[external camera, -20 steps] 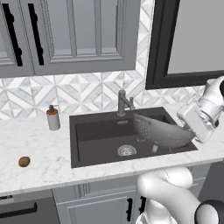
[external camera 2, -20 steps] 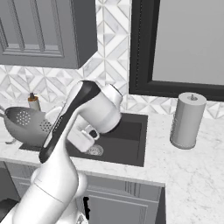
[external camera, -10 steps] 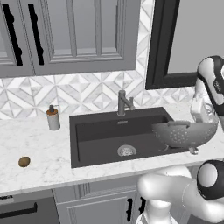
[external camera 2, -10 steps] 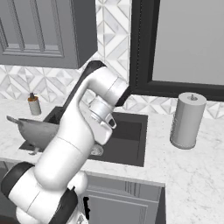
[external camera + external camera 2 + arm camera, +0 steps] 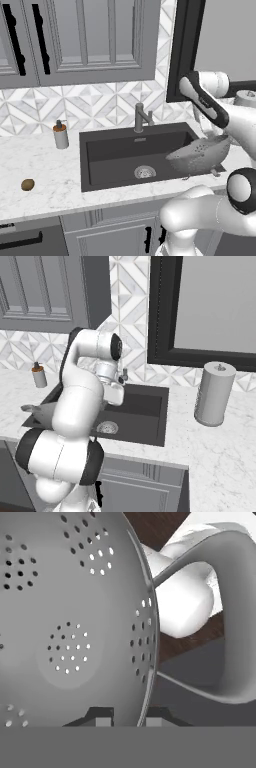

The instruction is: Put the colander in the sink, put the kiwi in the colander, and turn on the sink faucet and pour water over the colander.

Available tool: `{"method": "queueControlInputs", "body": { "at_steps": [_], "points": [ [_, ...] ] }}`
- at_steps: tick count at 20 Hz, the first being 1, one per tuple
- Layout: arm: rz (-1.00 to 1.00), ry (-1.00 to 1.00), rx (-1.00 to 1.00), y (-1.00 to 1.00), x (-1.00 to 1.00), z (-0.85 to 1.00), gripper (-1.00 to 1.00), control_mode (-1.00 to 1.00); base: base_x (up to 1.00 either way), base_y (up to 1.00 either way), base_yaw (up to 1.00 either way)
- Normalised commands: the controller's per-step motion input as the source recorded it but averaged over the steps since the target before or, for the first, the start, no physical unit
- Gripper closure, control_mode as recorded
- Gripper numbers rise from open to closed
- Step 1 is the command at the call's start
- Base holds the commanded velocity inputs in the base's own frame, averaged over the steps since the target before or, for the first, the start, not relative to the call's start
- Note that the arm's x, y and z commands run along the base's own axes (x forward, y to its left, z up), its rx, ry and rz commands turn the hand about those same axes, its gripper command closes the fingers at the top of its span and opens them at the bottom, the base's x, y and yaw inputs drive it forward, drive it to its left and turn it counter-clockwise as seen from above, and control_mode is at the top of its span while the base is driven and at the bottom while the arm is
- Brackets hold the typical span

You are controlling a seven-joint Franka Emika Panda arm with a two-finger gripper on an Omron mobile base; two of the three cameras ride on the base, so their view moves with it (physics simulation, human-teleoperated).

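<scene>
**Colander carried over the sink, first step in hand**

The colander (image 5: 200,155) is held tilted at the right end of the sink (image 5: 115,150), over the basin's right rim and partly above the basin. In the hand view the tool (image 5: 125,721) is seen clamped on the colander's rim, one tip inside the perforated wall and one outside, with a loop handle curving off to the side. In the right base view the colander is largely hidden behind the arm, and only a grey edge is seen at the left of the basin.

The step in hand is judged to be the first: the colander is not yet set down in the sink. The kiwi (image 5: 28,184) is left on the bench, well apart from the basin at its left, beyond the soap dispenser (image 5: 60,135). The sink faucet (image 5: 141,117) stands behind the basin at its middle, and no water is seen running.

The next move is judged to call for the colander to be levelled and lowered onto the basin floor, near the drain (image 5: 145,172) and within reach of the spout, before the grip is released. Care is called for that the feet are set down flat and the far rim is cleared
</scene>
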Motion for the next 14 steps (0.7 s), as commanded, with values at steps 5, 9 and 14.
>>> {"method": "queueControlInputs", "body": {
  "at_steps": [5,9,14],
  "points": [
    [0.4,-0.24,0.01,-0.05,0.39,-0.27,1.0,-1.0,0.0,0.0,0.0],
    [0.27,-0.09,0.17,-0.24,0.37,-0.13,1.0,-1.0,0.0,0.0,0.0],
    [0.17,-0.01,0.38,-0.24,0.44,-0.02,1.0,-1.0,0.0,0.0,0.0]
  ]
}}
